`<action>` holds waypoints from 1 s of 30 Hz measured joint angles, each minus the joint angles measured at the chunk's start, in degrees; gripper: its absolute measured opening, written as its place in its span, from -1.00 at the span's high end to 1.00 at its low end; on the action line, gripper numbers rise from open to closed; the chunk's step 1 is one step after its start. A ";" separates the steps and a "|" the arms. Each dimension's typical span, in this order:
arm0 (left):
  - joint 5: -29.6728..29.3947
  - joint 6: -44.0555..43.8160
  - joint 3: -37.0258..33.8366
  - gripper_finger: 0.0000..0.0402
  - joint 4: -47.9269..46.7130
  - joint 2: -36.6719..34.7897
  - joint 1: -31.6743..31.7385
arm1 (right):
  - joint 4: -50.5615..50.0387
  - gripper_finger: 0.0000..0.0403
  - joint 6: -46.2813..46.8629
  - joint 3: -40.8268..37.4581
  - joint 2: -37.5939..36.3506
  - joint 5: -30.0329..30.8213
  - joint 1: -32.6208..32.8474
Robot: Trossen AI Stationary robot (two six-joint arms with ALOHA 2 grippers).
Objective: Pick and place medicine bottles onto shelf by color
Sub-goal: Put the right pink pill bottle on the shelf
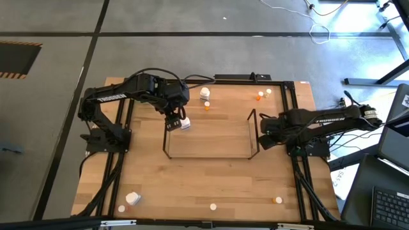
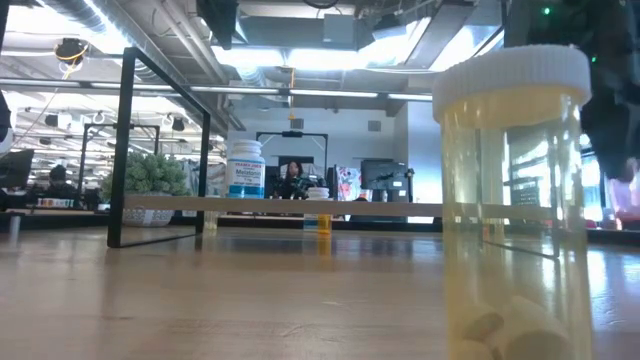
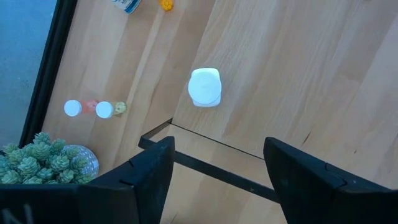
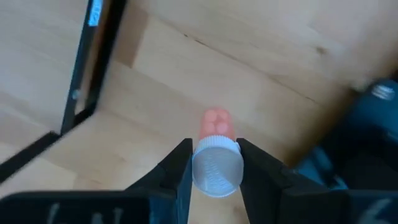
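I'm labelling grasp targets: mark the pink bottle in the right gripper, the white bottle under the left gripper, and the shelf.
pink bottle [image 4: 217, 165], right wrist view, white cap.
white bottle [image 3: 204, 87], left wrist view, top of cap.
shelf [image 1: 208, 145], high view, bare wooden base.

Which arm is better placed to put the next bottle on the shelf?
Probably the right. Its gripper is shut on a pink bottle beside the shelf's end. The left gripper is open and empty above a white bottle at the shelf's far corner.
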 joint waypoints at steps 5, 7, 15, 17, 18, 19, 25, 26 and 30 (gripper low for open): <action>0.00 0.04 0.00 -0.20 0.00 0.00 -0.01 | -10.20 0.45 2.68 6.80 0.00 1.44 -0.02; 0.00 0.04 0.00 -0.20 0.00 0.00 -0.01 | -13.14 0.46 2.72 9.78 -0.02 2.07 -0.02; -0.09 0.05 0.00 -0.20 0.48 0.00 0.17 | -17.56 0.44 2.48 22.43 0.04 7.37 -0.02; -0.27 0.04 0.00 -0.20 1.50 0.00 0.58 | -17.50 0.45 2.37 26.34 0.04 10.09 -0.02; -0.42 0.06 0.00 -0.20 2.03 0.00 0.66 | -17.54 0.46 1.77 28.30 0.04 11.67 -0.02; -0.51 0.05 0.00 -0.20 2.79 0.00 0.72 | -17.43 0.46 1.10 30.14 0.08 13.07 -0.02; -2.69 1.64 0.00 -0.20 9.29 0.00 1.52 | -15.92 0.44 -3.73 38.91 1.58 20.18 -0.04; -2.78 2.65 0.00 -0.20 10.04 0.00 1.77 | -15.18 0.44 -4.88 39.72 2.12 20.61 -0.05; -2.59 4.47 0.00 -0.20 11.49 0.00 2.86 | -9.44 0.46 -11.17 42.12 5.56 20.38 -1.29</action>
